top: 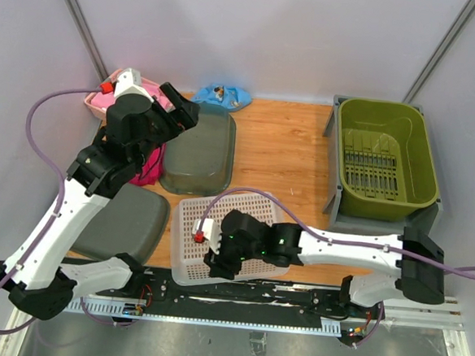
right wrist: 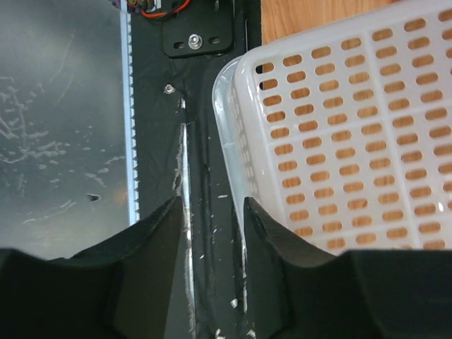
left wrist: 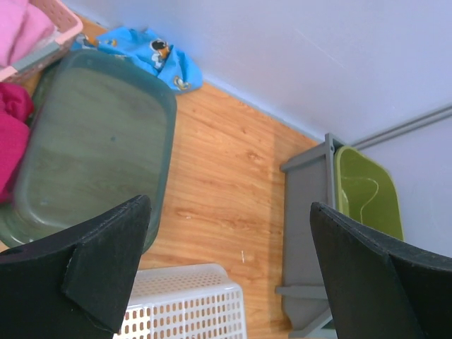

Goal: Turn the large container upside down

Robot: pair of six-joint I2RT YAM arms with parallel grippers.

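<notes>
The large container (top: 335, 164) is a light grey crate at the right of the table. It stands upright with an olive-green bin (top: 383, 156) sitting in it. It also shows in the left wrist view (left wrist: 305, 226). My left gripper (top: 179, 113) is open and empty, held high at the back left, far from the crate; its jaws stand wide apart in the left wrist view (left wrist: 233, 272). My right gripper (top: 214, 259) is low at the near left corner of a white mesh basket (top: 226, 226). It is open with a narrow gap (right wrist: 215, 233) and nothing between the jaws.
A dark translucent tub (top: 199, 151) lies below my left gripper. A dark grey bin (top: 124, 223) sits at the near left. A pink basket (top: 104, 99) with pink cloth and a blue cloth (top: 223, 95) are at the back. The basket rim (right wrist: 236, 127) is beside my right finger.
</notes>
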